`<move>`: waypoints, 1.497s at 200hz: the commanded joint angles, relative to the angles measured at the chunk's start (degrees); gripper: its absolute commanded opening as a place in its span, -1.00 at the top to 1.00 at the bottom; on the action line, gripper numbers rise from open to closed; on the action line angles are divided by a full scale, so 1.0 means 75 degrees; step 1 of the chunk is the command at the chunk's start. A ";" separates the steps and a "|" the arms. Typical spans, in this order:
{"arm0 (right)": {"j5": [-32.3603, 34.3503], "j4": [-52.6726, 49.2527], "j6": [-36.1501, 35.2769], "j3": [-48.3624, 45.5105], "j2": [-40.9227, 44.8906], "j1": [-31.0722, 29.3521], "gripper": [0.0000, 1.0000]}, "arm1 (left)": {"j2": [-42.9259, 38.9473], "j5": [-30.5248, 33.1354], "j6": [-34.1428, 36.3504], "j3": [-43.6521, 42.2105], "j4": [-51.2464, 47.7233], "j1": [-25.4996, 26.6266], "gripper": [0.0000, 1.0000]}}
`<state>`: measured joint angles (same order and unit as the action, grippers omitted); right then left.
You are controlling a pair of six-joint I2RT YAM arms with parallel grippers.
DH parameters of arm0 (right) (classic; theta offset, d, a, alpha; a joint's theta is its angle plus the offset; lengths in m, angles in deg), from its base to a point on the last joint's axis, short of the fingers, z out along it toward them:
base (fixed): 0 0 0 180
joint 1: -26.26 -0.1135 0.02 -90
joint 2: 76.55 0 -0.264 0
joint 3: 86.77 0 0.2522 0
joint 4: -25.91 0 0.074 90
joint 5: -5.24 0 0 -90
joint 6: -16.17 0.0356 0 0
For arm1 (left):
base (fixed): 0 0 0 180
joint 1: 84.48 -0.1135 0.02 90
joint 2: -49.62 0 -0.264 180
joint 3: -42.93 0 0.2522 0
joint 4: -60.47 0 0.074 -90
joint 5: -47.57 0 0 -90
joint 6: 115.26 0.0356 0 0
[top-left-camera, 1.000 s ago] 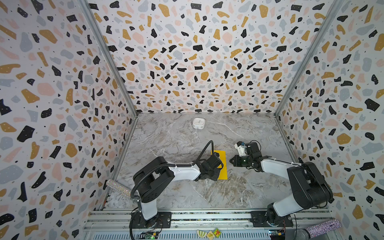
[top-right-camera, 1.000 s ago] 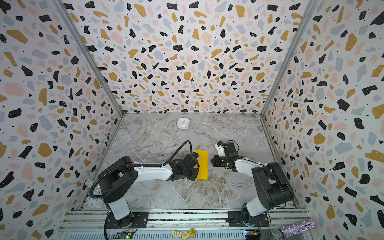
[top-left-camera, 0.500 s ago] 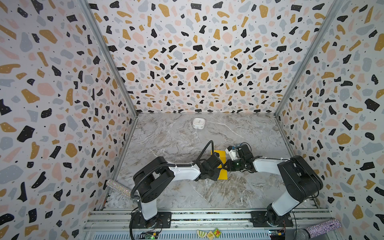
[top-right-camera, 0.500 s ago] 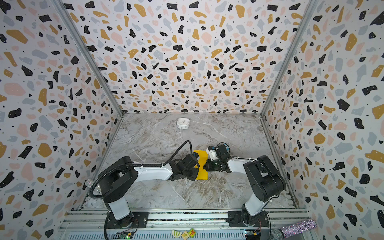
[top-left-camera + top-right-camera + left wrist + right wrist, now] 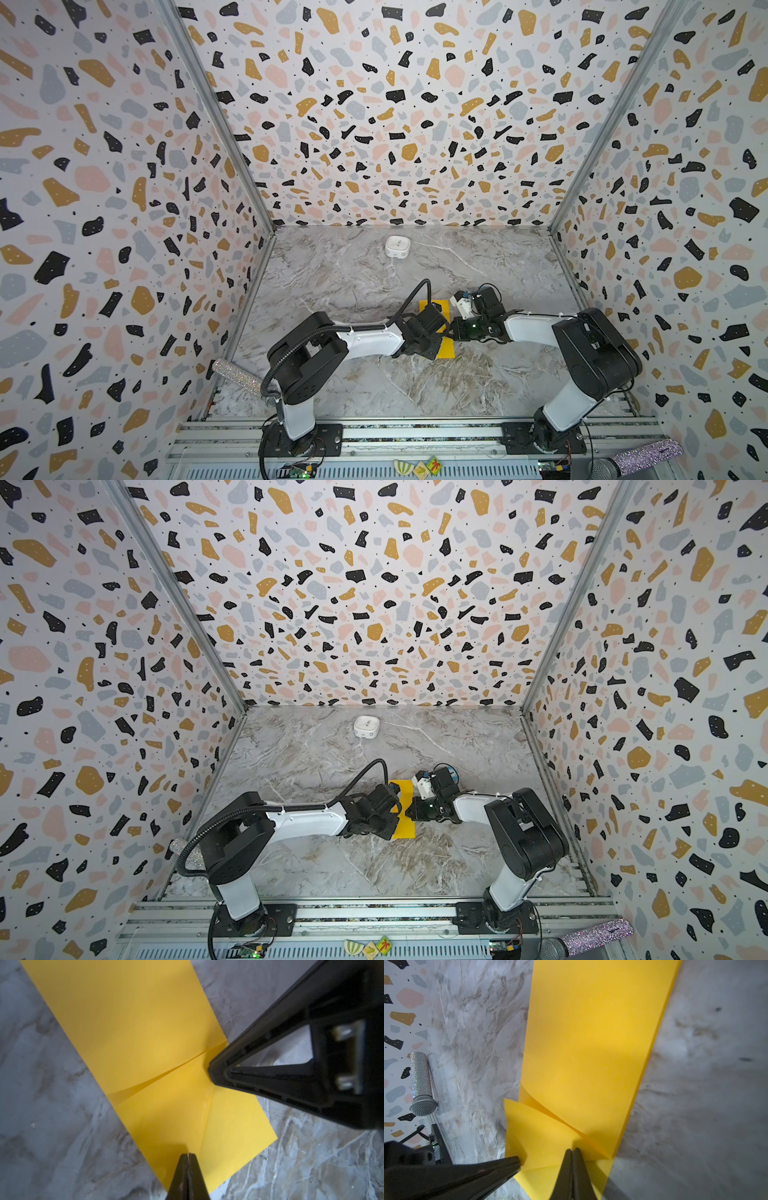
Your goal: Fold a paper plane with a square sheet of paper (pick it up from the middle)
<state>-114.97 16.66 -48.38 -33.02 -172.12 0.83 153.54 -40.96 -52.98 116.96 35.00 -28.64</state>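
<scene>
Yellow-orange square sheet of paper [image 5: 581, 1043], half-folded, runs lengthwise ahead of right tool [image 5: 572, 1150]; left tool [image 5: 188, 1155] beside; both closed, empty, tips on folded corner.

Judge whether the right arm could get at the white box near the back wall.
Probably yes: bare marble leads from the right gripper to the white box, though the left arm's cable arcs close by.

Robot lab test booth, terrazzo-print walls [image 5: 374, 124], marble-look tabletop [image 5: 332, 282], aluminium mounting rail [image 5: 415, 444]
</scene>
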 commanded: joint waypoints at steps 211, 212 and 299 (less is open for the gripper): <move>0.0859 -0.0763 0.0088 -0.0070 -0.0699 0.0109 0.90 | 0.0597 0.1045 0.0802 0.1256 -0.0828 0.0233 0.95; 0.0856 -0.0765 0.0093 -0.0070 -0.0699 0.0109 0.90 | 0.0607 0.1045 0.0802 0.1256 -0.0829 0.0238 0.95; 0.0846 -0.0728 0.0110 -0.0107 -0.0757 0.0124 0.91 | 0.0900 0.1036 0.0756 0.1104 -0.0922 0.0240 0.99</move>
<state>-116.35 17.36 -47.28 -31.95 -173.93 1.40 159.96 -33.52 -47.91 125.31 28.84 -26.92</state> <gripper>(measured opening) 0.047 0.047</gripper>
